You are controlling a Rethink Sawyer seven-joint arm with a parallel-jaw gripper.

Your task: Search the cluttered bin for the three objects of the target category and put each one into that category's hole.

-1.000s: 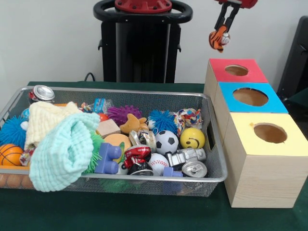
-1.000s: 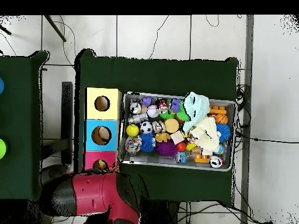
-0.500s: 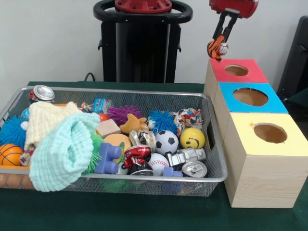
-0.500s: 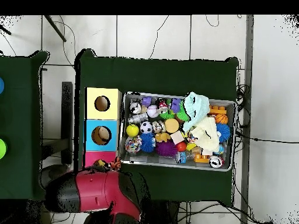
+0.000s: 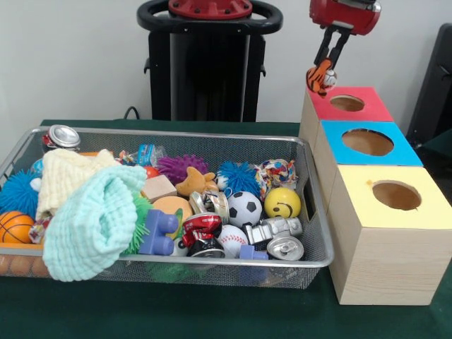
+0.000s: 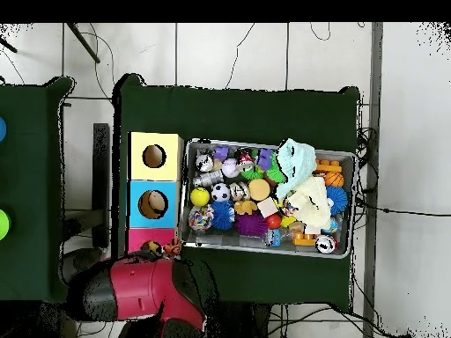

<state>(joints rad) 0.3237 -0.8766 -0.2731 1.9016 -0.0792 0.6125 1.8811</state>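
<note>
Gripper: the gripper [image 5: 323, 76] hangs from the red arm [image 5: 344, 14] with its two dark fingers clamped on a small orange-and-black striped tiger toy [image 5: 321, 78].
Tiger toy: held in the air, just above the left edge of the red-topped box [image 5: 321, 106] in the front view, to the left of the box's round hole [image 5: 347, 103] and not over it.
Overhead view: the toy [image 6: 167, 248] shows at the corner of the red box beside the bin; the arm [image 6: 136, 290] covers much of that box.
Boxes: three wooden boxes stand touching in a row on the green counter [image 5: 212, 311], topped red, blue [image 5: 399, 152] and yellow [image 5: 431, 208], each with one round hole.
Bin: the wire mesh bin [image 5: 314, 205] sits just beside the boxes, full of clutter.
Bin contents: a mint knitted cloth [image 5: 92, 219] and a cream cloth [image 5: 67, 176] lie on the left side; a soccer ball [image 5: 244, 208], a yellow smiley ball [image 5: 282, 202], a baseball [image 5: 232, 240], a blue spiky ball [image 5: 238, 176], a purple spiky ball [image 5: 176, 168], a small basketball [image 5: 14, 226] and a crushed can [image 5: 285, 248] lie among the rest.
</note>
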